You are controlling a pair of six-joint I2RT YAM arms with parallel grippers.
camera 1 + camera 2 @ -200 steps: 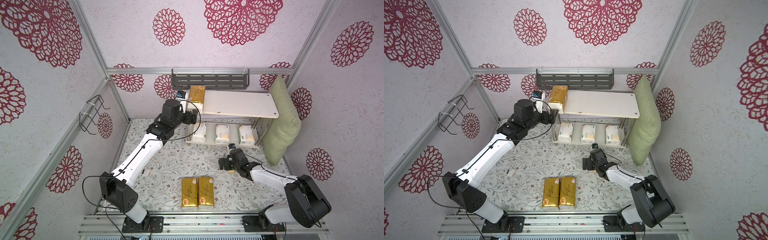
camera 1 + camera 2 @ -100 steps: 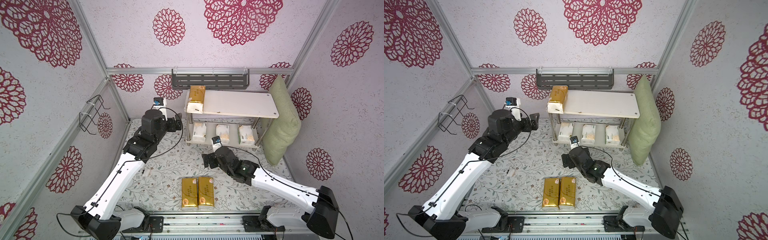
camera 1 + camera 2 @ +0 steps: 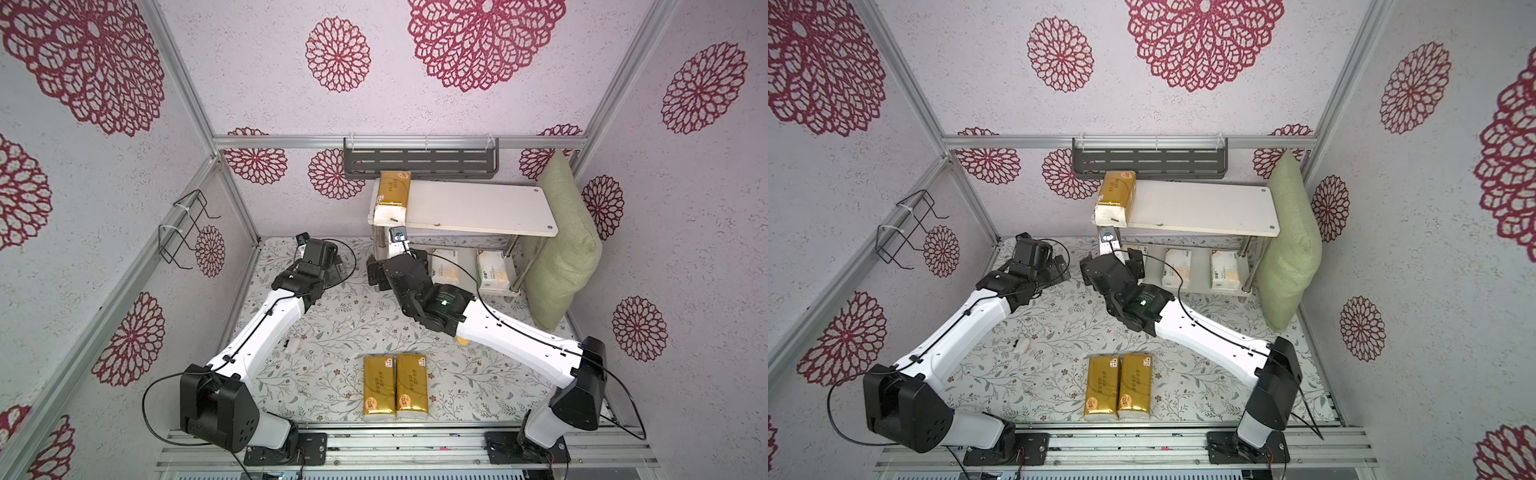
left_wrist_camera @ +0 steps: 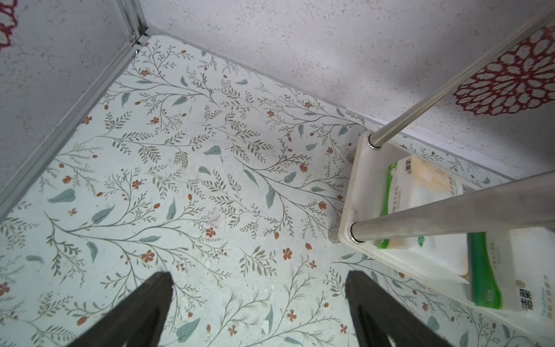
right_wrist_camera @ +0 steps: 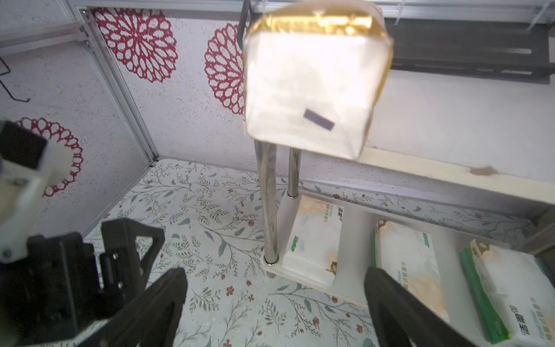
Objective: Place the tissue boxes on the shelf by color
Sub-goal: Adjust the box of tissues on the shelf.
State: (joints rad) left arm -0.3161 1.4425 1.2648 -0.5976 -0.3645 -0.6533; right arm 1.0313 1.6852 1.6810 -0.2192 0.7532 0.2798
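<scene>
On the floral mat (image 3: 332, 328) two gold tissue packs (image 3: 395, 386) wait; left gripper (image 4: 259, 276) and right gripper (image 5: 276, 275) gape empty, so the right, I'd guess, should nudge the overhanging gold pack (image 3: 392, 193) squarely onto the shelf's top board (image 3: 478, 208).

Twin overhead views of the whole scene; close wrist views, both toward shelf (image 4: 360, 186).

One shiny gold tissue pack (image 3: 392, 192) is parked at one end of the white shelf (image 3: 478, 208), on the top board and overhanging a bit. Three white-and-orange packs (image 5: 405, 261) are lined up on the lower board. Two more gold packs (image 3: 379, 384) are left touching side by side on the floral mat (image 3: 332, 332).
</scene>
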